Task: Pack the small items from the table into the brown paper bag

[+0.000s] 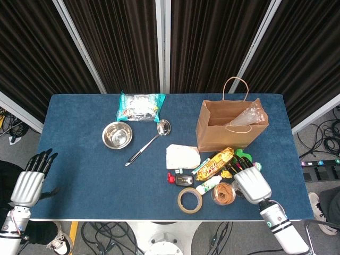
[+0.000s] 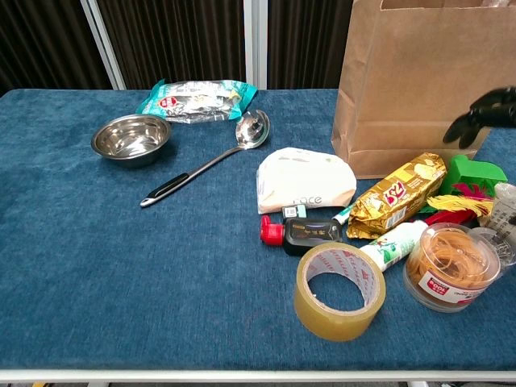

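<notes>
The right robot hand (image 1: 251, 182) is near the green item (image 2: 474, 172).

I see one brown paper bag (image 1: 229, 127), one steel bowl (image 1: 117, 135), one ladle (image 1: 149, 142), one tape roll (image 2: 339, 290), one gold snack pack (image 2: 397, 195), one tub of rubber bands (image 2: 451, 266), one white pouch (image 2: 304, 180).

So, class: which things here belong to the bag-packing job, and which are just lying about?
Job: brown paper bag, gold snack packet, tape roll, rubber band tub, black bottle, white pouch.
Lying about: steel bowl, ladle, teal packet.
</notes>
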`<state>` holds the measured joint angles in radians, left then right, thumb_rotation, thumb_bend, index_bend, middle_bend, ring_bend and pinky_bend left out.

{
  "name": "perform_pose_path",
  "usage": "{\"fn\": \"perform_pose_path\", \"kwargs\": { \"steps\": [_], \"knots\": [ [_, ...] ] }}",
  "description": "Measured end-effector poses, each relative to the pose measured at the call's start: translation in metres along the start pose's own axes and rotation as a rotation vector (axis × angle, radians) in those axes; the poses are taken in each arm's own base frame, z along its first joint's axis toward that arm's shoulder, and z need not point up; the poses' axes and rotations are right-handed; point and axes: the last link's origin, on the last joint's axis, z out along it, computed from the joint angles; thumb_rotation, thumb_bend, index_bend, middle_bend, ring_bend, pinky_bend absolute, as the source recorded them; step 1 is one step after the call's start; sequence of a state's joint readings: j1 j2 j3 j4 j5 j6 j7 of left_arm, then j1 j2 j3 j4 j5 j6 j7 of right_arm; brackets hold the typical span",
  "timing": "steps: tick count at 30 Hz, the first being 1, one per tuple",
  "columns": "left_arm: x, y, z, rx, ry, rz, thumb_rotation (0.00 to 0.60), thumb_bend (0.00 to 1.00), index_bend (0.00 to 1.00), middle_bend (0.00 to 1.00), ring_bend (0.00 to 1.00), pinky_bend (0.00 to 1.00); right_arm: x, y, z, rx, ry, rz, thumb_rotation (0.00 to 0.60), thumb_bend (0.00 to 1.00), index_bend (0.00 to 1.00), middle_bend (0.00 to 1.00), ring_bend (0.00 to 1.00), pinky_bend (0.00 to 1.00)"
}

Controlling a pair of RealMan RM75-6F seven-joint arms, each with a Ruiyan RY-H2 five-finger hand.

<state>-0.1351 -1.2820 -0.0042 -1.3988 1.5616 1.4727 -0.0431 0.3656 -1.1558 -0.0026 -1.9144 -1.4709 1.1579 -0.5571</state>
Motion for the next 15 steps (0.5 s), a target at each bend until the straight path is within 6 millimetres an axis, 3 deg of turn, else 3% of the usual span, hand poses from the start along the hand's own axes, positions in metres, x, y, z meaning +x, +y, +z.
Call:
{"fn": "perform_pose_path", "kwargs": {
  "steps": [8, 15],
  "knots": [
    [0.002, -0.004, -0.003, 0.012, 0.010, -0.009, 0.600, 0.11, 0.08, 0.09, 0.00, 0.12, -0.014, -0.011, -0.008, 0.035, -0.070, 0.044, 0.600, 0.00, 0.23, 0.27, 0.09, 0.19],
    [0.000, -0.007, -0.006, 0.018, 0.003, -0.009, 0.600, 0.11, 0.08, 0.09, 0.00, 0.12, -0.022, -0.013, -0.012, 0.037, -0.096, 0.022, 0.600, 0.00, 0.23, 0.27, 0.07, 0.12]
  ]
}}
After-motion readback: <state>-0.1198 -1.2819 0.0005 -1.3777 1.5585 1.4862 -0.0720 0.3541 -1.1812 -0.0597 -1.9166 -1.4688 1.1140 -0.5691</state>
